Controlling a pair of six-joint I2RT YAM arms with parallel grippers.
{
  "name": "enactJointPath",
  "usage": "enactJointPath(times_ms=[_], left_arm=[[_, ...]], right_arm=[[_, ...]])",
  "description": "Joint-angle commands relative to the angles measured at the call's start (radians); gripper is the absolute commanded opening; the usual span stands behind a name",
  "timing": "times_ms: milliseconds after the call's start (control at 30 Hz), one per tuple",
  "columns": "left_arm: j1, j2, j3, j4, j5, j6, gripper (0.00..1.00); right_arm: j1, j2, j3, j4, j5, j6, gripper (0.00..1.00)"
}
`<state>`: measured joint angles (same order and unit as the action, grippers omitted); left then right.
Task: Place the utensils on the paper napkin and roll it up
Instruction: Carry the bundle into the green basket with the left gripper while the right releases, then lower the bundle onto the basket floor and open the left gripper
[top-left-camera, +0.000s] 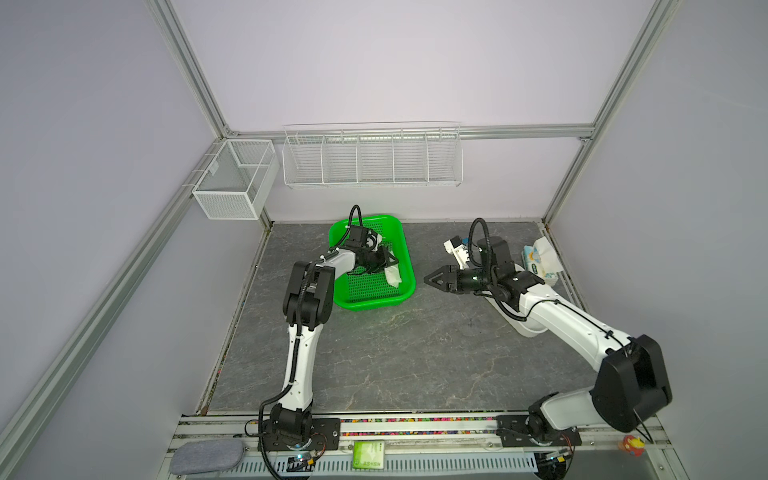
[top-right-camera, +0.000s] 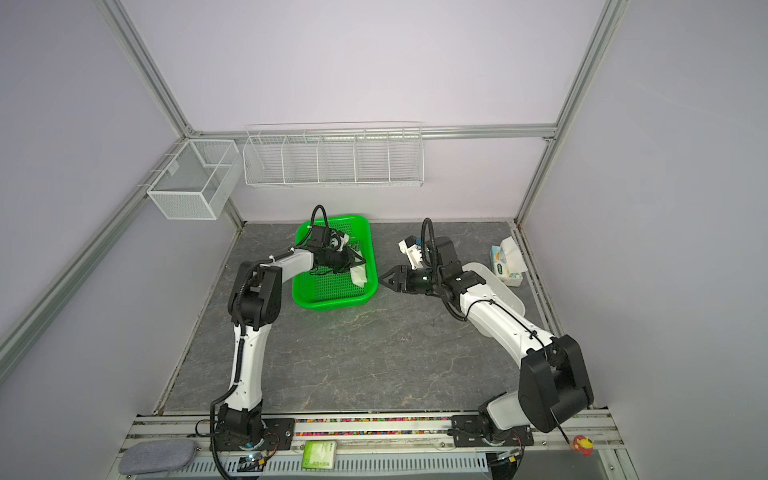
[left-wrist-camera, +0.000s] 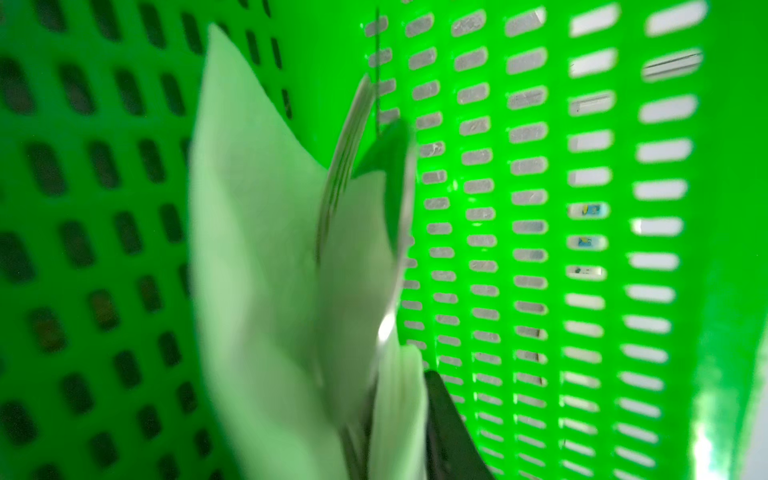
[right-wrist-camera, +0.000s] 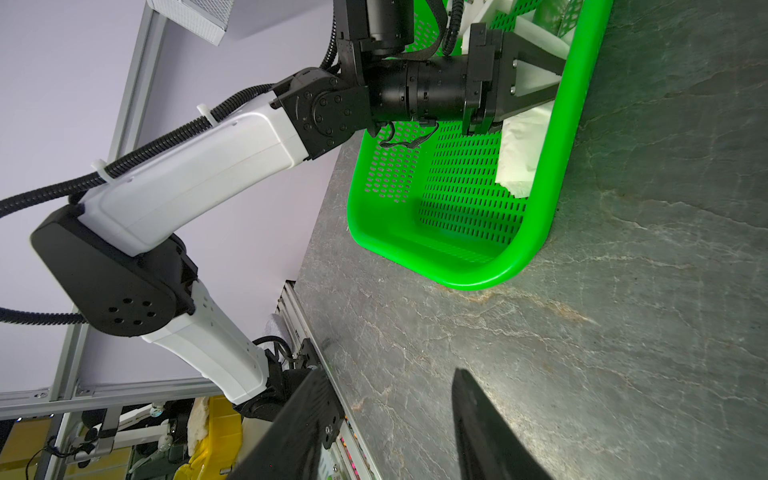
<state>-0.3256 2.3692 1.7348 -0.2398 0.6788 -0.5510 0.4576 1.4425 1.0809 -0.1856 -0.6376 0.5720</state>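
A rolled paper napkin (top-left-camera: 392, 277) is seen in a green basket (top-left-camera: 365, 306) at the left end effector (top-left-camera: 389, 261), whose grip cannot be told; the right end effector (top-left-camera: 429, 279) is held open and empty.

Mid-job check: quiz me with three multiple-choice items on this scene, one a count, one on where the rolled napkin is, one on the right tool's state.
1. How many compartments has the white wire wall rack?
A) three B) five C) seven
2. Where is the white rolled paper napkin?
A) on a blue plate B) inside the green perforated plastic basket C) in the wire rack
3. How does the right tool stand?
A) open and empty B) shut on a spoon C) shut on a cup

Answers: 1 B, four dividers split the rack into five. 2 B, the roll shows within the basket's green walls in both top views. 3 A, its jaws stand apart with nothing between them.
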Motion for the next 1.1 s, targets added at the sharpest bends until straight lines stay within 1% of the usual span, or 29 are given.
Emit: enactJointPath(times_ms=[0, 367, 400, 433, 467, 500, 767, 967, 1067], left_arm=[[-0.006, 0.006, 0.003, -0.106, -0.09, 0.047, 0.32], [-0.006, -0.054, -0.025, -0.151, -0.181, 0.079, 0.49], [-0.006, -0.057, -0.024, -0.157, -0.187, 0.082, 0.64], [-0.005, -0.057, -0.026, -0.162, -0.193, 0.084, 0.7], [-0.006, -0.061, -0.028, -0.163, -0.2, 0.085, 0.97], [-0.006, -0.063, -0.033, -0.16, -0.202, 0.083, 0.99], [-0.006, -0.094, -0.042, -0.197, -0.252, 0.099, 0.99], [-0.006, -0.159, -0.082, -0.21, -0.305, 0.101, 0.99], [-0.004, -0.189, -0.087, -0.252, -0.327, 0.115, 0.99]], right_arm=[[-0.003, -0.002, 0.016, 0.017, -0.02, -0.001, 0.52], [-0.003, -0.02, 0.008, 0.012, -0.017, -0.005, 0.52], [-0.003, -0.023, 0.007, 0.012, -0.017, -0.005, 0.52], [-0.003, -0.024, 0.007, 0.012, -0.017, -0.005, 0.52], [-0.001, -0.024, 0.005, 0.013, -0.016, -0.005, 0.52], [0.0, -0.026, 0.005, 0.012, -0.016, -0.004, 0.52], [0.0, -0.037, 0.001, 0.009, -0.014, -0.006, 0.52], [-0.001, -0.042, 0.011, -0.014, 0.012, -0.023, 0.53], [-0.003, -0.045, 0.022, -0.031, 0.024, -0.035, 0.53]])
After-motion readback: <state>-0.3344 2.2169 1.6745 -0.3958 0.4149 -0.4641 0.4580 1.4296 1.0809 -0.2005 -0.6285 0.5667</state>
